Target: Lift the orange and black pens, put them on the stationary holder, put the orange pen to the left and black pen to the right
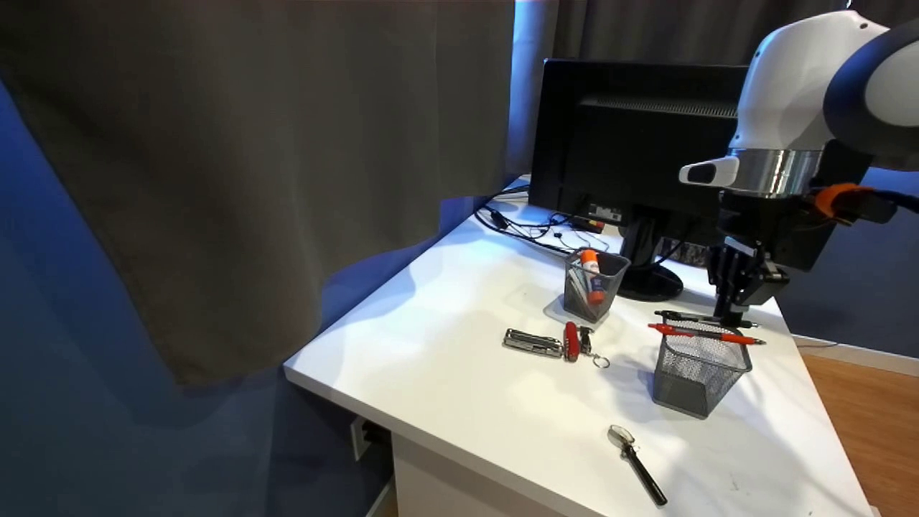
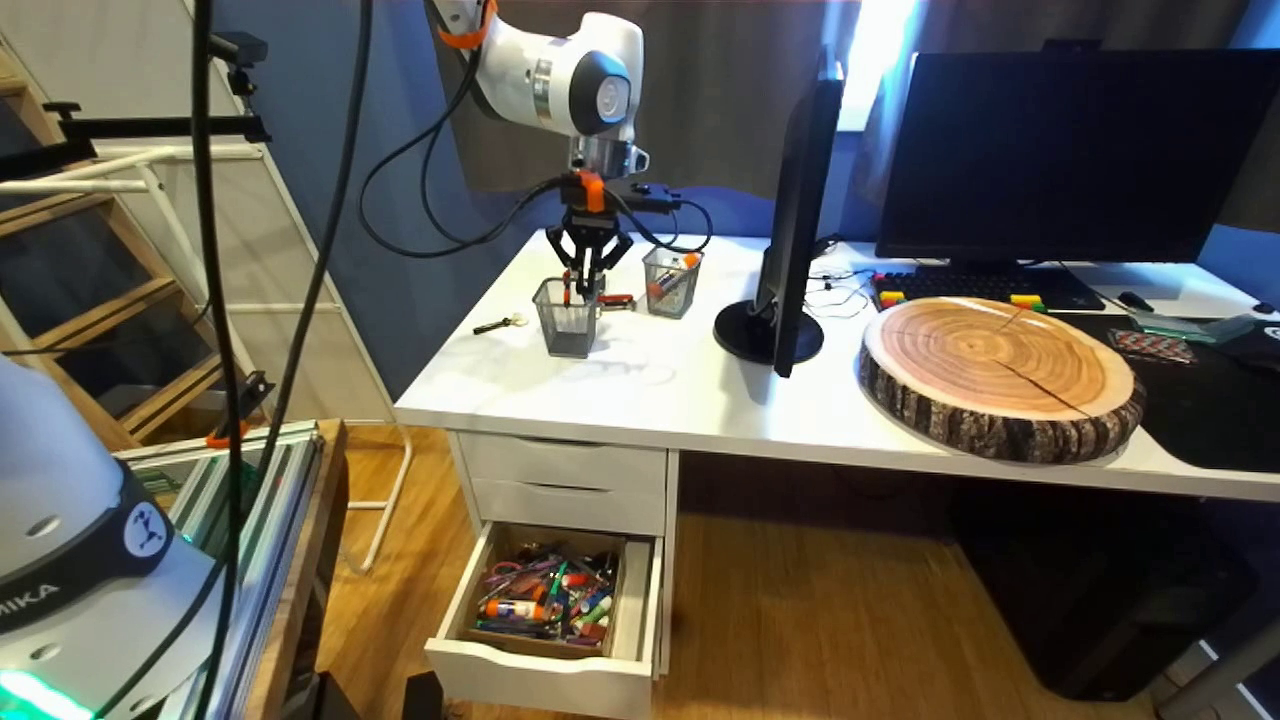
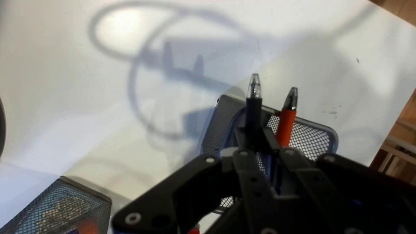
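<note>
The grey mesh holder [image 1: 682, 391] stands on the white desk; it also shows in an exterior view [image 2: 568, 340] and the wrist view [image 3: 312, 138]. The orange pen [image 1: 675, 330] lies across the top of the holder, with its tip showing beside my fingers in the wrist view [image 3: 286, 126]. The black pen [image 1: 682, 316] lies parallel to it across the holder's top; in the wrist view [image 3: 253, 110] it is left of the orange pen. My gripper [image 1: 731, 316], also in the wrist view [image 3: 256, 136], is shut on the black pen at rim height. The fingers hide the pens' middles there.
Another mesh holder [image 1: 580, 301] with a glue stick stands nearby. A multi-tool [image 1: 533, 342], a red pocket knife [image 1: 571, 342] and a black-handled tool [image 1: 642, 470] lie on the desk. A black monitor [image 1: 632, 143] stands behind the holders. A drawer [image 2: 545, 685] is open below.
</note>
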`<state>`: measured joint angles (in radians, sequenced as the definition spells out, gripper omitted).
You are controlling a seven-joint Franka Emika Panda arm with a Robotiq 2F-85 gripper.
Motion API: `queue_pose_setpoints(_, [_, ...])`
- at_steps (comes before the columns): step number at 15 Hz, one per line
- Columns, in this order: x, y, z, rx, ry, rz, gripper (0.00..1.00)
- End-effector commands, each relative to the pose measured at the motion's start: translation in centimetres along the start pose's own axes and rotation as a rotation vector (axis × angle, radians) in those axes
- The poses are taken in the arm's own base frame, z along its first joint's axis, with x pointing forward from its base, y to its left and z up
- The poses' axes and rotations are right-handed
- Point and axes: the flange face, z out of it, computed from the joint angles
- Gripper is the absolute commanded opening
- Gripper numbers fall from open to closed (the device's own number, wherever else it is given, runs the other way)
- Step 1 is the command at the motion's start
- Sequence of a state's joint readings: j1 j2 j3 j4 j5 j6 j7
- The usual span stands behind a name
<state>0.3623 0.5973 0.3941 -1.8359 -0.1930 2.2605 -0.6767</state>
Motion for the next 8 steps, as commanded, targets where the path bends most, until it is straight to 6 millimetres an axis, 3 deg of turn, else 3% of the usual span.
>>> queue_pose_setpoints(1, [0.9, 0.41, 0.0, 0.009, -0.015, 0.017, 0.07])
queue_pose_setpoints(8, [1.21, 0.41, 0.41, 0.018, -0.022, 0.02, 0.07])
